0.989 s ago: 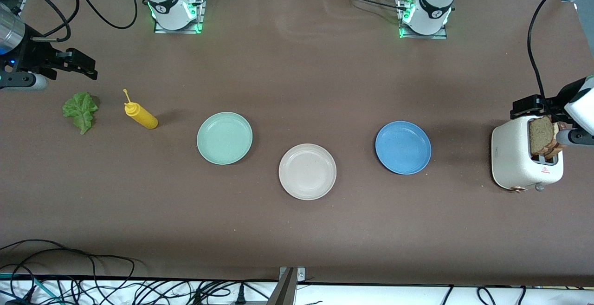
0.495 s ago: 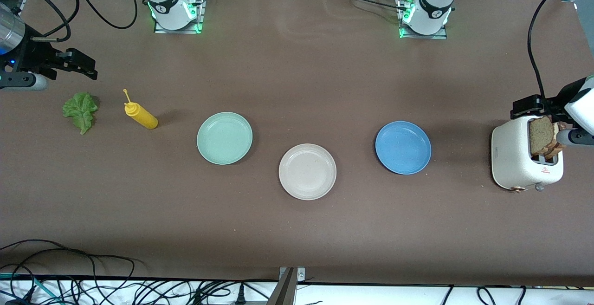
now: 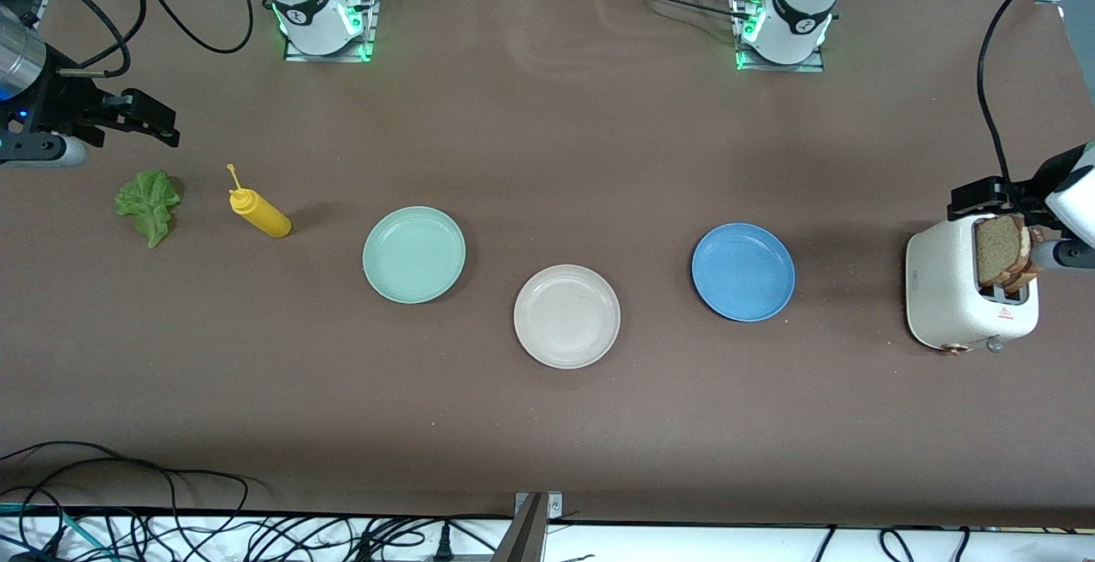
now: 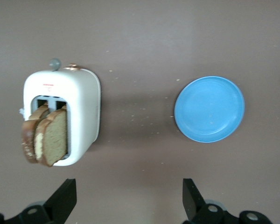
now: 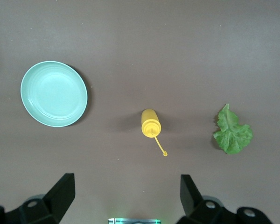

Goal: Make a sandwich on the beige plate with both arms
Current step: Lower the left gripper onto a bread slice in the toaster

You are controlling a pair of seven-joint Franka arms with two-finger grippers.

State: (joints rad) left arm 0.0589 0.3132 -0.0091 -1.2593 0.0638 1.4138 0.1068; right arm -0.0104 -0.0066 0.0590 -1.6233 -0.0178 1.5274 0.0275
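The beige plate, nearest the front camera, lies bare on the worktop, so no part of the sandwich is built yet. Farther back, two bread slices stand in the white toaster under the left gripper, jaws wide and empty. The lettuce leaf lies beside the mustard bottle, with the right gripper above, equally wide.

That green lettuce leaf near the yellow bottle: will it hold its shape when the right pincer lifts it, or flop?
The ruffled green lettuce leaf lies thin and nearly flat on the brown table, so it will probably droop from a pinch at one edge. It looks light, so it may slide rather than resist if nudged. Its crinkled edges suggest it could tear under a hard squeeze.
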